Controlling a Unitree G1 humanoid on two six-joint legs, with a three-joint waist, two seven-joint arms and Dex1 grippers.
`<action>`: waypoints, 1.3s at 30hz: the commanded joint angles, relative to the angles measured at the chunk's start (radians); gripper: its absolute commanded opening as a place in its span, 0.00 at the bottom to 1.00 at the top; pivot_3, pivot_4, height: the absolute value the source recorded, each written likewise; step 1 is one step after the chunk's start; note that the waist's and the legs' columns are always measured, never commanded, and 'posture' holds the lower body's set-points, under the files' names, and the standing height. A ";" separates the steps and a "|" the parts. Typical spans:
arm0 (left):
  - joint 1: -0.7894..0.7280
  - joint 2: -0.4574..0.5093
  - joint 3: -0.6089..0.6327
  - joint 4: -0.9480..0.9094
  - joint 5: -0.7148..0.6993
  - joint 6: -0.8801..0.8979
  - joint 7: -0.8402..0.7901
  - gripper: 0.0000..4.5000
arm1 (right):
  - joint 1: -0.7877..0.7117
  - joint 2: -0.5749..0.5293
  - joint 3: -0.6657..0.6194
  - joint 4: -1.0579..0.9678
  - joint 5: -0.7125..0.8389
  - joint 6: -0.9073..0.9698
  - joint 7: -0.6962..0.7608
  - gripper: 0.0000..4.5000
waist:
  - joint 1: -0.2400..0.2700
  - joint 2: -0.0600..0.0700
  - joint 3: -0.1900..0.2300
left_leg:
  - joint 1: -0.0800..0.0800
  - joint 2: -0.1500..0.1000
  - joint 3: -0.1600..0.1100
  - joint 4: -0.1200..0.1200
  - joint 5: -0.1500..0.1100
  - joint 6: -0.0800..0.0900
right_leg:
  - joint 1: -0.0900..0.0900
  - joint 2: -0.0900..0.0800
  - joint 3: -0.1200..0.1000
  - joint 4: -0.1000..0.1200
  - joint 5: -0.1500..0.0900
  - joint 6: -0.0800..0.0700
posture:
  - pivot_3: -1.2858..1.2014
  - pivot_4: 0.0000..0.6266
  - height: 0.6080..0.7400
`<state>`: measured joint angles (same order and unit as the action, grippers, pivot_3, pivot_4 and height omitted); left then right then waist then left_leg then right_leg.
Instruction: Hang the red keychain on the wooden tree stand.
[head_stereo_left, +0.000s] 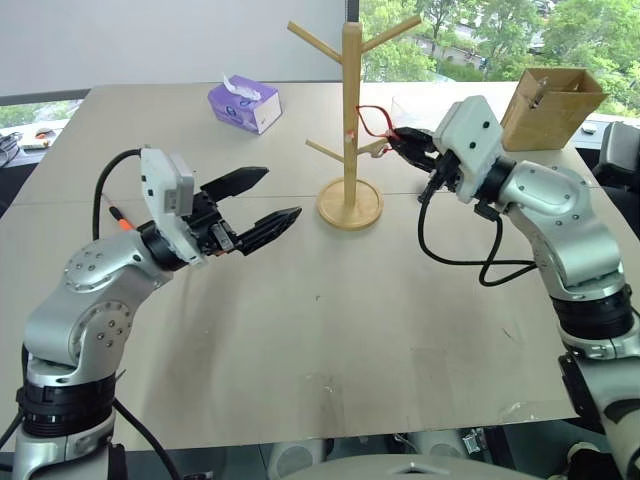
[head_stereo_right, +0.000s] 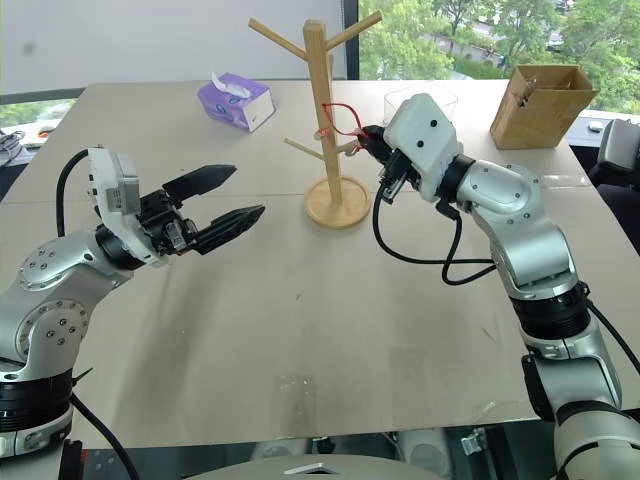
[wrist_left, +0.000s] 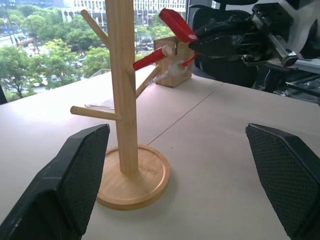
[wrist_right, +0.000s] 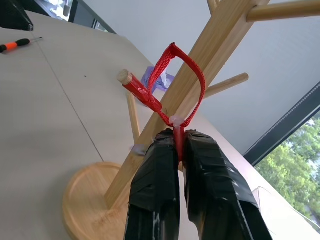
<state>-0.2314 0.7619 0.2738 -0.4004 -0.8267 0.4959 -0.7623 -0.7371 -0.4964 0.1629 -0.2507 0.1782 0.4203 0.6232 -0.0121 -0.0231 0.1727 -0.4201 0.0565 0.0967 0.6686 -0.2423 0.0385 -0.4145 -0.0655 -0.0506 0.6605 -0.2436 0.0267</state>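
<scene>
Fingers of the right gripper (wrist_right: 181, 150) pressed together, pinching the red keychain (wrist_right: 176, 80) at its base; fingers of the left gripper (head_stereo_left: 262, 200) spread wide, holding nothing, hovering above the counter (head_stereo_left: 330, 330) and aimed toward the wooden tree stand (head_stereo_left: 350, 120). Red loop held up beside the pole, near the tip of a middle peg in the right wrist view, apparently not yet over it. Hanging step judged to be in hand, close to done. Next move likely calls for sliding the loop over the peg toward the pole, then parting the fingers and drawing back without dragging the loop off. Risk: a nudge to the light stand, or the strap slipping off the short angled peg on release. Purple tissue box (head_stereo_left: 244, 105) well behind and left of the stand, brown cardboard box (head_stereo_left: 550, 105) at the far right, orange-handled screwdriver (wrist_right: 15, 45) lying well apart on the counter; none of these blocking the path.
</scene>
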 joint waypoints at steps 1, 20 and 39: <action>-0.002 0.007 0.028 -0.012 0.004 0.003 -0.002 1.00 | -0.030 0.025 0.016 -0.023 -0.019 -0.037 0.006 0.00 | -0.001 0.000 0.000 | 0.000 0.000 0.000 0.000 0.000 0.000 | 0.000 0.000 0.000 0.000 0.000 0.000 | 0.52 0.24 1.00; -0.018 -0.006 0.012 -0.007 0.051 0.005 -0.019 1.00 | -0.018 0.098 0.064 0.061 -0.107 -0.040 -0.011 0.00 | -0.001 0.000 0.000 | 0.000 0.000 0.000 0.000 0.000 0.000 | 0.000 0.000 0.000 0.001 0.000 0.000 | 0.52 0.24 1.00; -0.023 -0.040 0.004 -0.011 0.083 0.007 0.033 1.00 | -0.002 0.191 -0.019 0.183 -0.126 -0.119 -0.079 0.97 | 0.000 0.000 0.000 | 0.000 0.000 0.000 0.000 0.000 0.000 | 0.000 0.000 0.000 0.001 0.000 0.000 | 0.52 0.24 1.00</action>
<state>-0.2406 0.7303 0.2660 -0.4001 -0.7527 0.5133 -0.7557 -0.7498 -0.3001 0.1858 -0.0098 0.0278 0.3155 0.5516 -0.0117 -0.0230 0.1728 -0.4197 0.0567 0.0966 0.6686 -0.2422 0.0383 -0.4143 -0.0658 -0.0510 0.6614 -0.2434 0.0265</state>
